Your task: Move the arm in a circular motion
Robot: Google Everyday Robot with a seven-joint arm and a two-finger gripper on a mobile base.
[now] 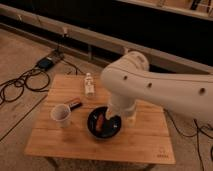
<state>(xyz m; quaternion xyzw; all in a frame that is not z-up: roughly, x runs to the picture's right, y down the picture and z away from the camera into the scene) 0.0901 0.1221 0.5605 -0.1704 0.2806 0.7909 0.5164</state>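
Camera view looking down on a small wooden table [145, 137] standing on a stone-coloured floor, with a dark wall behind it. A large cream-white robot arm [150, 85] enters from the right edge, its thick tubular segment dotted with small dark screw holes, and bends at a rounded joint above the table's back right part. From that joint a shorter segment drops toward the tabletop, ending in the gripper [118, 116], which hangs just over the right side of a dark bowl [104, 131]. Whether the gripper is open or closed cannot be told, and it does not appear to hold anything. Inside the bowl lies a small orange-brown item [100, 121]. Left of the bowl stands a white paper cup [61, 114], with a small dark object [74, 104] just beside it. A clear plastic bottle [89, 84] stands upright near the table's back edge. Black cables [20, 85] loop across the floor to the left. The task asks only for a circular sweep of the arm, so doing it well would likely mean keeping the gripper at a steady height above the bowl and cup, tracing an even loop, and clearing the cup's rim, since it would tip easily.
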